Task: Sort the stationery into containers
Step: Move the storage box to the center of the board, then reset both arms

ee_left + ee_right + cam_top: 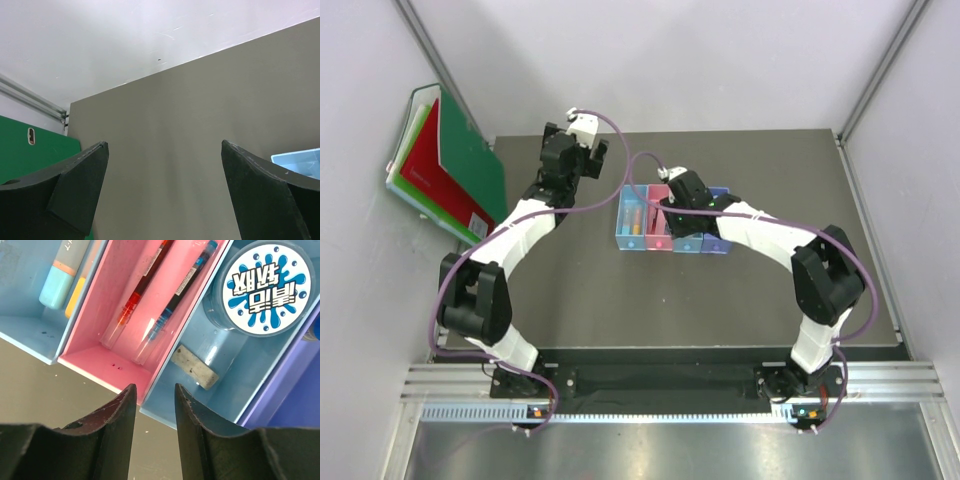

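The containers [624,240] are a row of four joined bins in the middle of the table. In the right wrist view the light-blue bin [30,322] holds a light-blue stick [57,277] and a yellow one [75,297]. The pink bin [95,357] holds a red-black pen [142,282] and a blue pen [182,285]. The blue bin [235,400] holds a beige eraser [195,366] and a round blue tin [265,287]. My right gripper [155,387] [673,215] hovers over the pink-blue divider's end, narrowly open and empty. My left gripper [164,143] [592,158] is wide open over bare table.
Green and red folders [445,165] lean at the far left, off the table; the green one [30,150] shows beside my left finger. A corner of the light-blue bin [300,160] lies right of the left gripper. The violet bin's wall [295,390] edges the right wrist view.
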`<state>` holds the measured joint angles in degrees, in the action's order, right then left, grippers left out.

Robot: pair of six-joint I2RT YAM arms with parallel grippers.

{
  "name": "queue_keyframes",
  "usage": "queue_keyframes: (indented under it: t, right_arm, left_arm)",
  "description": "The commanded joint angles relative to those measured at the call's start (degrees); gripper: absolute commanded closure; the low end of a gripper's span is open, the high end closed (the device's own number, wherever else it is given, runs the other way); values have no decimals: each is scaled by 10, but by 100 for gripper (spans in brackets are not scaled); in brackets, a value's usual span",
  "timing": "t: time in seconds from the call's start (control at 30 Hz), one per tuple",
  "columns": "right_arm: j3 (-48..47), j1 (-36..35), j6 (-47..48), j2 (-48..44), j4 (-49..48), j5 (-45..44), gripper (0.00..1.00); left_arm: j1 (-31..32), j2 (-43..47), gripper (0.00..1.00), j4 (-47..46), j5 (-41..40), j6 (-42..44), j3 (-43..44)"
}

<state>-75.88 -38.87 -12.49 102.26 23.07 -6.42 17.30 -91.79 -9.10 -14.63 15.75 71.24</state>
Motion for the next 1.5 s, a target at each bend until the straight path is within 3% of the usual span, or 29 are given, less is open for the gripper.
queue_keyframes:
  t: [0.0, 0.23, 0.33, 0.43, 0.47, 0.6, 0.67, 0.83, 0.93, 1.07, 1.47]
  right_arm:
    - [-44, -9, 35, -21, -3, -24, 63]
    - [-103, -5, 98, -54, -12, -42, 50]
    - [-125, -3, 121, -75, -25, -62, 36]
    - [-132, 3, 149, -92, -36, -74, 15]
    - [-132, 5, 156, -101, -40, -83, 1]
    - [-128, 16, 175, -131, -44, -95, 0]
    - [-117, 22, 186, -157, -42, -105, 0]
    - [-100, 46, 215, -209, 34, -112, 0]
    - [-107, 91, 215, -239, 115, -37, 0]
    - [-110, 143, 202, -288, 182, 46, 0]
    - [-111, 181, 191, -353, 200, 56, 0]
  left_arm:
    - [1, 11, 1, -34, -9, -11, 13]
    - [2, 27, 1, -39, -3, -9, 21]
    - [2, 38, 1, -40, -2, -5, 21]
    - [2, 47, 1, -37, -10, 2, 23]
    - [2, 49, 1, -30, -14, 3, 27]
    - [2, 65, 1, -15, -22, 15, 37]
    - [2, 68, 1, 15, 19, 30, 52]
    - [-5, 50, 1, 220, 100, 33, 136]
    - [-19, 71, 1, 259, 194, 31, 131]
    - [-41, 101, 1, 277, 243, 26, 104]
    - [-69, 159, 1, 267, 242, 33, 17]
